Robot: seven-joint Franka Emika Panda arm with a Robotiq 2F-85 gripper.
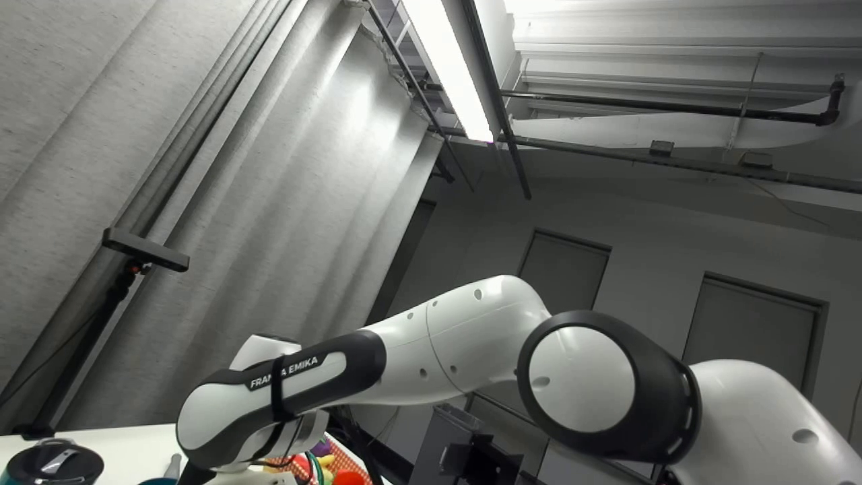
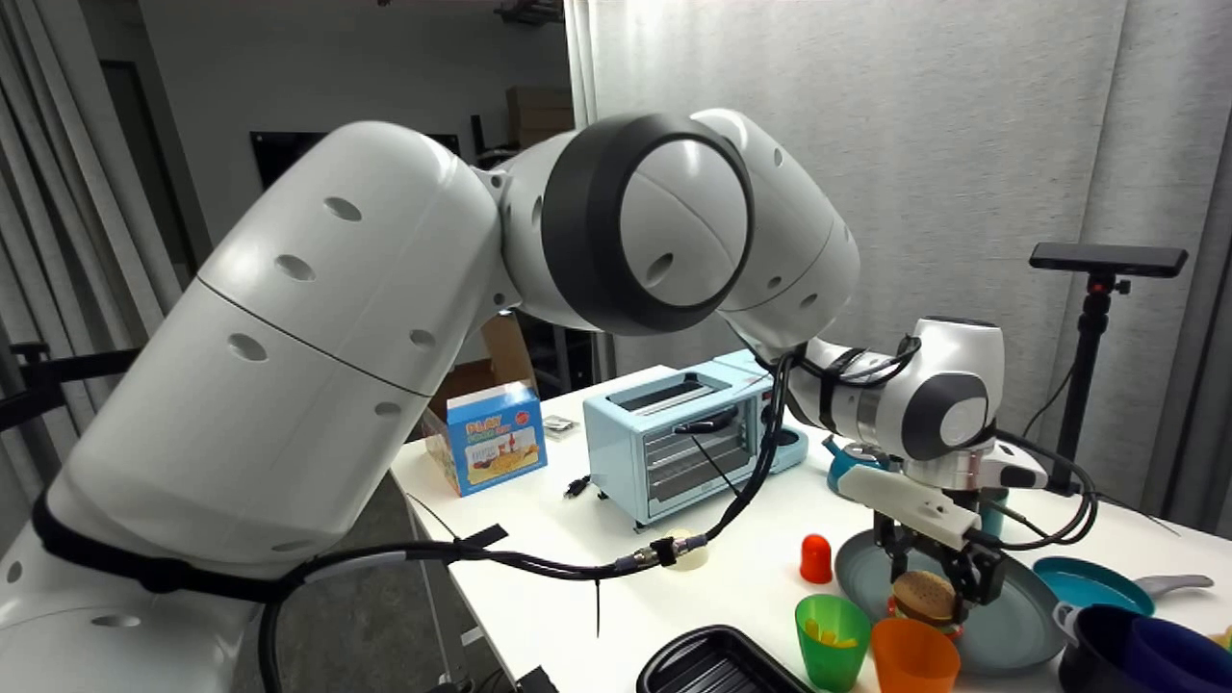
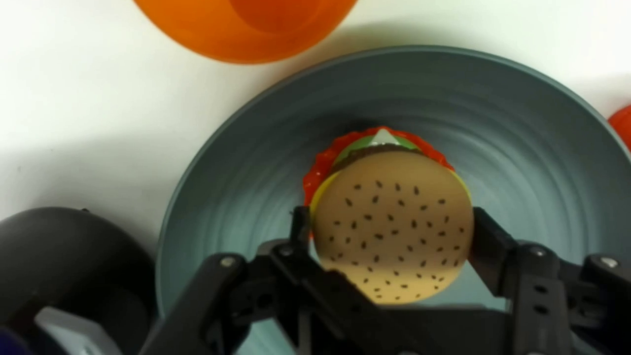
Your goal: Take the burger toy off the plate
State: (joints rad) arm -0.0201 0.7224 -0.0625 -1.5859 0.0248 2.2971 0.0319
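From the left in an exterior view, a light blue toaster oven [image 2: 674, 472] stands on the white table [image 2: 635, 616], well apart from the work, with a black ridged rectangular tray [image 2: 731, 669] nearer the camera. Next comes a red dome-topped toy piece [image 2: 815, 560], just beside the round grey plate [image 2: 1011, 630], then a green see-through plastic cup [image 2: 828, 669] with yellow pieces [image 2: 830, 639] inside. An orange plastic cup [image 2: 914, 666] stands near the plate's rim; a low exit that way could tip it, and perhaps the green one too.

The layered plastic toy burger [image 2: 924, 595] is over the plate; whether it rests there I cannot tell. In the wrist view the black fingers [image 3: 493, 246] are parted by about the width of the seeded tan bun [image 3: 392, 227], one against either side, and seem to have hold of it. The lower layers peep out past the bun, so the toy may sit tilted; a light grip on that smooth dome could let it slip or roll.

Farther right are a grey-handled turquoise pan [image 2: 1092, 585] and a dark pot [image 2: 1097, 635], close to the plate. Swinging there with too little lift could catch the rim, drag the plate, or clip the pot.
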